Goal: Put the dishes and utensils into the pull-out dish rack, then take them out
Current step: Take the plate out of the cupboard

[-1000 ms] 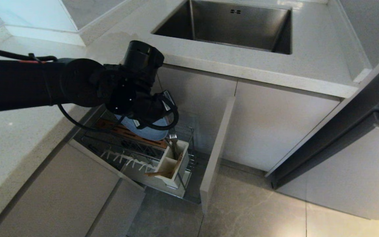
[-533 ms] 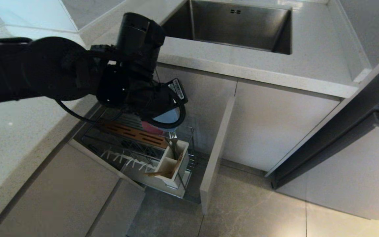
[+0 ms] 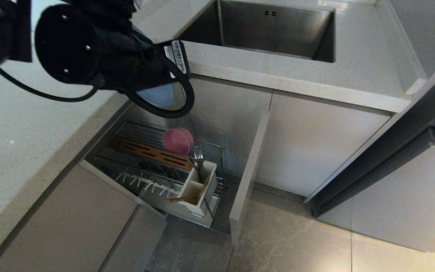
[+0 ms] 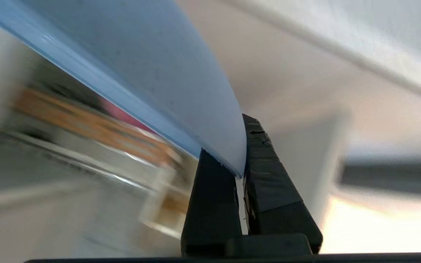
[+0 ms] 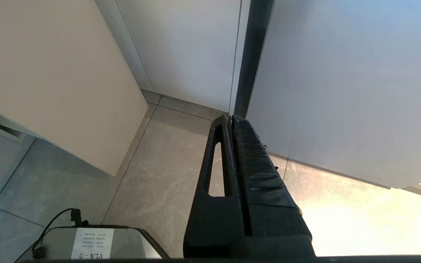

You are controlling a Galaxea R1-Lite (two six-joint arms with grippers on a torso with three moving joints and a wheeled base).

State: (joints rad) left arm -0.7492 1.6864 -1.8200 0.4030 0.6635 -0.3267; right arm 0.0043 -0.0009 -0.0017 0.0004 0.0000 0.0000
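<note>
The pull-out dish rack [image 3: 153, 166] stands drawn out below the surface [image 3: 296, 83], its wire basket open to view. It is rigid and needs no handling here.

The blue plate [image 4: 152, 73] is clear of the rack, held up near the surface edge and largely hidden behind the left arm in the head view. The left end effector [image 4: 240, 164] is clamped on its rim, one finger on each face. I judge the plate light, stiff and smooth; pinched at a thin edge, it could pivot or slip if swung sharply. The rim is the only sensible hold, and it should be set down flat before letting go.

The pink bowl [image 3: 178, 140] sits on edge at the rack's back, beside the wooden strip [image 3: 151, 152]. It looks light and hard; its rim is the place to grip.

The fork [image 3: 198, 156] and chopsticks [image 3: 191, 194] stand in the utensil box [image 3: 196, 189]. They are thin and slippery, best taken by the shaft.

The right end effector [image 5: 230, 120] hangs parked over the floor, fingers together, holding nothing.
</note>
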